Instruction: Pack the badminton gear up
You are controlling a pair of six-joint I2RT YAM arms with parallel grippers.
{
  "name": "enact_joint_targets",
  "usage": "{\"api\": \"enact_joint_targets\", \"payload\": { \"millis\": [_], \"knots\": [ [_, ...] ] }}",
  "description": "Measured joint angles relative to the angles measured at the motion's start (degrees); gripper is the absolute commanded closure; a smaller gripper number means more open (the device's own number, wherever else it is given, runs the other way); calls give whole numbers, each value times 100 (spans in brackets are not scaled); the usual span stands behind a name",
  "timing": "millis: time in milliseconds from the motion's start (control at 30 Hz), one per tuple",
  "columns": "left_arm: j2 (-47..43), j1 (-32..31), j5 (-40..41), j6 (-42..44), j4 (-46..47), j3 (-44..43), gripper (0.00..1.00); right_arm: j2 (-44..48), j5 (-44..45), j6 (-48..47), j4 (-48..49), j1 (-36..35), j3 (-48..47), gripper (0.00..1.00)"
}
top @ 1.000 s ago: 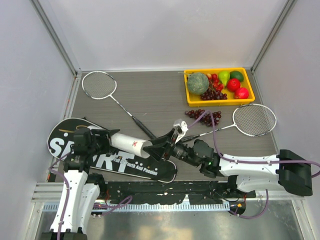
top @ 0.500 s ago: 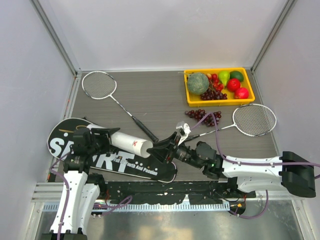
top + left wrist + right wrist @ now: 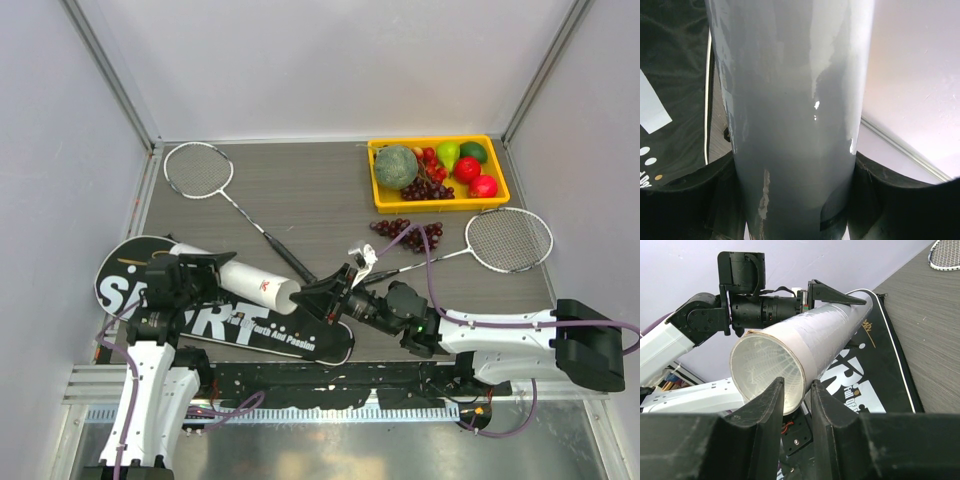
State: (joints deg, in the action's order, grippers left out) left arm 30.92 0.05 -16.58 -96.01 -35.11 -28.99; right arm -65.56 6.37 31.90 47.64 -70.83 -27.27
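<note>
My left gripper (image 3: 200,272) (image 3: 795,200) is shut on the long white tube (image 3: 245,278) (image 3: 790,100) and holds it slanted above the black "SPORT" bag (image 3: 130,290) (image 3: 875,375). The tube's open mouth (image 3: 767,367) faces my right gripper (image 3: 305,293) (image 3: 797,381). White feathers of a shuttlecock (image 3: 765,362) show inside the tube. The right jaws stand a narrow gap apart at the mouth's lower rim, with nothing held between them. One racket (image 3: 198,170) lies at the back left. The other racket (image 3: 509,240) lies at the right.
A yellow tray (image 3: 430,204) of fruit stands at the back right. A dark red grape bunch (image 3: 405,232) lies just in front of it, near the right racket's shaft. Grey walls close in the table on three sides.
The right gripper's jaws have narrowed and it has stayed at the tube's mouth. The left gripper has kept its hold on the tube.
</note>
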Motion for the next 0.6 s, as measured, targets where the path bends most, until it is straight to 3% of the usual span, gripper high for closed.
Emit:
{"api": "enact_joint_targets", "payload": {
  "millis": [100, 267, 433, 600],
  "knots": [
    [7, -9, 20, 2, 44, 0, 100, -7, 37, 24, 0, 0, 0, 68],
    [9, -59, 94, 4, 101, 0, 100, -48, 57, 68, -2, 2, 0, 72],
    [37, -122, 166, 0, 188, 0, 100, -98, 55, 116, -11, 2, -26, 57],
    [50, -203, 260, 74, 201, 0, 100, -57, -9, 201, -116, -2, -55, 55]
  ]
}}
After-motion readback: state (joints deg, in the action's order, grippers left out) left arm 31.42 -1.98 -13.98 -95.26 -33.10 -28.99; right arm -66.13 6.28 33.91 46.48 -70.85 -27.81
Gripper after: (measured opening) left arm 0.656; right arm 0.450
